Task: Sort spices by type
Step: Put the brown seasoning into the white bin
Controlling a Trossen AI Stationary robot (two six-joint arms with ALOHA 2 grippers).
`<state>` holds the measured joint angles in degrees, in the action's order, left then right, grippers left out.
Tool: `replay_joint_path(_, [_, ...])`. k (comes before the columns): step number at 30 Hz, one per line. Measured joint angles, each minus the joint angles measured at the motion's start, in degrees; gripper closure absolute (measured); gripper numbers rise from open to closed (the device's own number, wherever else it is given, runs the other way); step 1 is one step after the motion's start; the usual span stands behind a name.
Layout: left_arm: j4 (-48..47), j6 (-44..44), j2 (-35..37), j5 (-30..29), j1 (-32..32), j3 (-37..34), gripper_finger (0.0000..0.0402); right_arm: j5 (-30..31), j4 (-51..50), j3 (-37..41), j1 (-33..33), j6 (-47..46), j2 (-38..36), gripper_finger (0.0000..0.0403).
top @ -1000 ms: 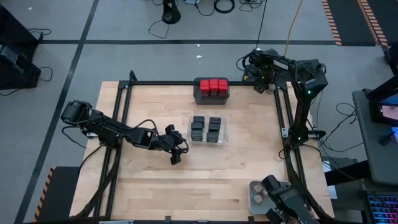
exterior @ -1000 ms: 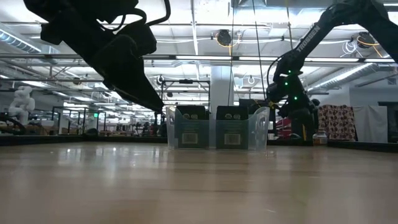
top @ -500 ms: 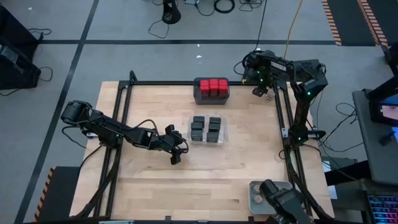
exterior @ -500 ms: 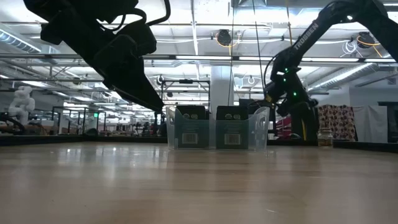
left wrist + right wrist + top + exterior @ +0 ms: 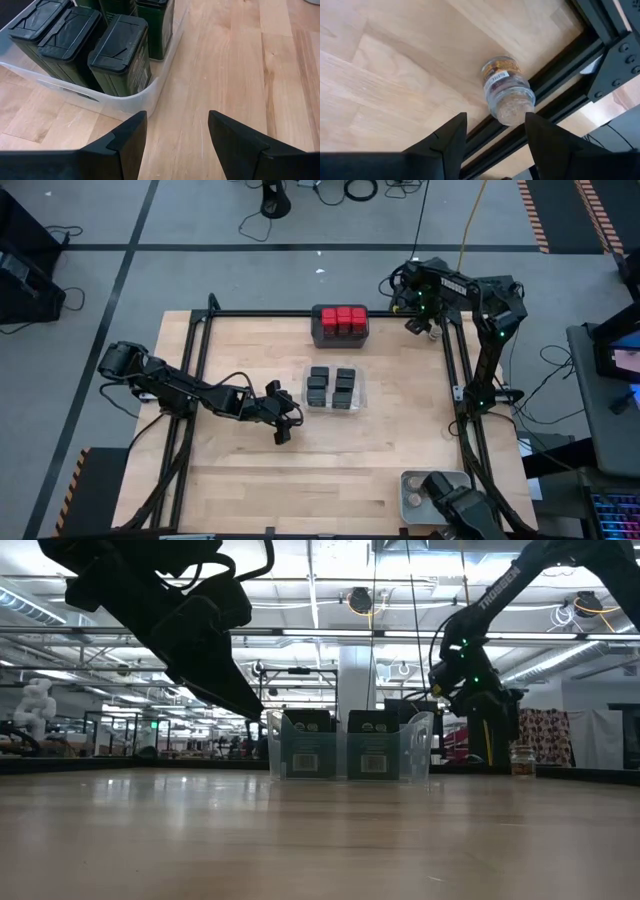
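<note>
Pale, grained wood fills the table (image 5: 240, 470), and at centre left of the high view the left gripper (image 5: 281, 420) hangs with its dark fingers spread and empty, just beside the clear tray (image 5: 125, 102). Inside that thin-walled plastic tray stand the black boxy spices (image 5: 332, 388), squared, dark green-black tins with ribbed matte lids, seen close in the left wrist view. Toward the top centre, the red-topped spices (image 5: 344, 317) sit packed in a dark grey tray (image 5: 318, 330) at the table's far edge.

At upper right, the right gripper (image 5: 424, 323) hovers over the far right corner, its fingers parted around nothing. Directly ahead of them in the right wrist view stands the round clear jar (image 5: 506, 90), upright on the wood hard against the black metal frame rail (image 5: 555, 65); glass-smooth, labelled, with grainy spice showing through. The jar's long axis is vertical and it lies between the lines of the two fingers, so the right arm is plainly the nearer one, and a straight descent looks the likely next step. At lower right, a pale grey tray (image 5: 408, 485) holds grey-topped jars (image 5: 413, 500).
</note>
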<state>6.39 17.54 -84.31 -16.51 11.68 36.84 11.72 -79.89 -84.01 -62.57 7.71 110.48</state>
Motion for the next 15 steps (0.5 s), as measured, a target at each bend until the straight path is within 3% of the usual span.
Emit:
replay_joint_path(7, [0.0,-0.3,0.0,0.0,0.0,0.0,0.0185,2.2,0.9,0.0,0.3,2.8,0.2,0.0220])
replay_joint_path(11, [0.0,-0.3,0.0,0.0,0.0,0.0,0.0185,10.4,0.4,0.0,0.5,4.0,0.2,0.0220])
replay_joint_path(15, [0.0,-0.3,0.0,0.0,0.0,0.0,0.0185,9.7,-0.6,0.0,0.3,7.7,0.2,0.0220])
